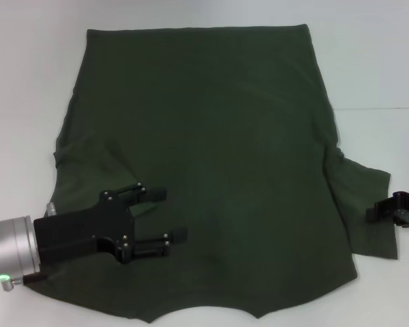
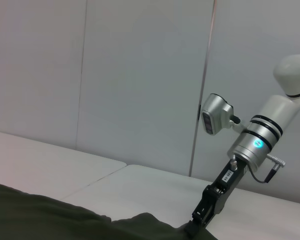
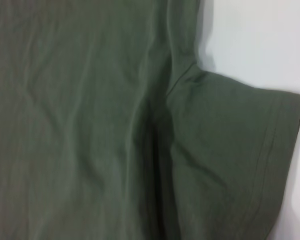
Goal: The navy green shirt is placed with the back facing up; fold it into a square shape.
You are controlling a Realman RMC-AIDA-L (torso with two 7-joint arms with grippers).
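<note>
Olive navy green shirt (image 1: 211,150) could bunch if our released left tool (image 1: 165,215) drags it; right tool (image 1: 388,210) state unclear.

Navy green shirt (image 1: 218,136) — spread flat, left sleeve folded in.

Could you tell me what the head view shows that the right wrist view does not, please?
Only the head view shows the whole shirt spread flat on the white table, the left tool open over the shirt's near left part, and the right tool at the edge of the right sleeve. Only the right wrist view shows a close look at that sleeve: its stitched hem and the creases at the armpit. Both show the shirt's green fabric, the right sleeve lying unfolded, and some white table beside it.
</note>
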